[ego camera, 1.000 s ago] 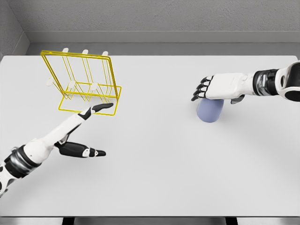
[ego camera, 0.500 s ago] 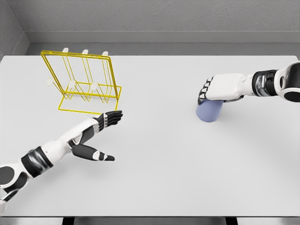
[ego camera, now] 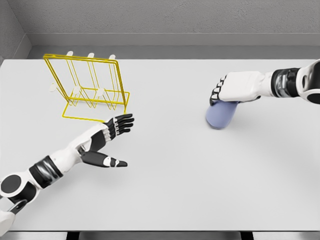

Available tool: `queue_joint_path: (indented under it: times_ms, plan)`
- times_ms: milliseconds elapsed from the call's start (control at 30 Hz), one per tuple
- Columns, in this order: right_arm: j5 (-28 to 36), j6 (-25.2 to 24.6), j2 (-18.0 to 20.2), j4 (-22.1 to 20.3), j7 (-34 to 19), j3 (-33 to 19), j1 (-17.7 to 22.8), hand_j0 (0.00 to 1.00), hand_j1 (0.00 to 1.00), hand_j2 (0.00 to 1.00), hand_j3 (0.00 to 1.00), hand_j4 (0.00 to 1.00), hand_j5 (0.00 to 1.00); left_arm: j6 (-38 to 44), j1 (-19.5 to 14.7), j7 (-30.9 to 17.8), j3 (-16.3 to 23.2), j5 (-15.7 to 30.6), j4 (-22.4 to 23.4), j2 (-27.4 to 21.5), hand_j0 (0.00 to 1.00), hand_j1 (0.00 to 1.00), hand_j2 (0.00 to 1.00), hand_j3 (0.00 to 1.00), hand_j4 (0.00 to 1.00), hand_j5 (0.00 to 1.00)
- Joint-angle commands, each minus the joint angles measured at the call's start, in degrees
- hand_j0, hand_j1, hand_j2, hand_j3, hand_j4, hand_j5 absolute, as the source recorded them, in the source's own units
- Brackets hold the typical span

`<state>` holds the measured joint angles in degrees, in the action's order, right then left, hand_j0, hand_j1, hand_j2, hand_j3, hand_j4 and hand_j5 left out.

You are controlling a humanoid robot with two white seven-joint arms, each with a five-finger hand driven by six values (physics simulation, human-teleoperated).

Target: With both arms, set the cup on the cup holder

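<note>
Tilting now, the cup point(ego camera: 220, 115) lifts in my right fingers point(ego camera: 218, 93), curled on it; my left fingers point(ego camera: 121, 122), spread empty, have slid nearer for the handover.

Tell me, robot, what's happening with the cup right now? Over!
Right hand shut on blue cup, cup tilted. Left hand open, near yellow cup holder. Nothing between them.

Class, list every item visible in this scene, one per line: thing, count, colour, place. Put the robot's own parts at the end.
table: one, white, fills the view.
cup holder: one, yellow wire rack, far left of table.
cup: one, pale blue, right side, under the right hand.
wall: one, grey, behind the table.
left hand: one, white and black, fingers spread, holding nothing, near the rack's front.
right hand: one, white and black, fingers closed over the cup's top.
</note>
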<state>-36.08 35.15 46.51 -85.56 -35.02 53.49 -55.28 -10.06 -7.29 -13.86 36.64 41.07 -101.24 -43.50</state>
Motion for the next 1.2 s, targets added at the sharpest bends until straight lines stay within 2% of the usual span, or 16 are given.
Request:
queue_joint_path:
  times_ms: [0,133,267,367,800,1000,1167]
  plan:
    - [0.14,-0.15,1.04,-2.32,0.02,-0.14,0.0,0.64,0.64,0.64,0.64,0.64,0.64,0.13,0.09,0.06,0.01,-0.64,0.26,0.61,1.0,1.0,1.0,1.0,1.0,1.0]
    - [0.13,-0.15,1.31,-3.29,0.02,-0.14,-0.09,0.6,0.6,0.6,0.6,0.6,0.6,1.62,0.09,0.14,-0.17,-0.03,0.96,1.31,1.0,1.0,1.0,1.0,1.0,1.0]
    - [-0.04,-0.15,1.83,-6.81,0.02,-0.14,-0.09,0.6,0.6,0.6,0.6,0.6,0.6,2.5,0.09,0.14,-0.26,2.43,1.58,1.4,1.0,1.0,1.0,1.0,1.0,1.0]
    - [-0.04,-0.15,1.75,-7.07,0.02,-0.14,-0.09,0.59,0.59,0.59,0.59,0.59,0.59,2.59,0.09,0.14,-0.34,2.52,1.84,1.4,1.0,1.0,1.0,1.0,1.0,1.0]
    - [-0.04,-0.15,1.04,-15.33,0.02,-0.05,0.0,0.59,0.59,0.59,0.59,0.59,0.59,2.5,-0.09,0.14,-0.78,2.61,2.63,1.31,1.0,1.0,1.0,1.0,1.0,1.0]
    - [0.57,-0.15,0.69,-15.6,0.02,0.03,0.18,0.59,0.59,0.59,0.59,0.59,0.59,2.59,0.17,0.67,-1.57,2.61,2.63,1.31,1.0,1.0,1.0,1.0,1.0,1.0]
    - [0.66,-0.15,-1.86,-15.6,0.02,0.39,0.44,0.59,0.59,0.59,0.59,0.59,0.59,2.59,0.09,0.67,-1.84,2.61,2.63,1.22,1.0,1.0,1.0,1.0,1.0,1.0]
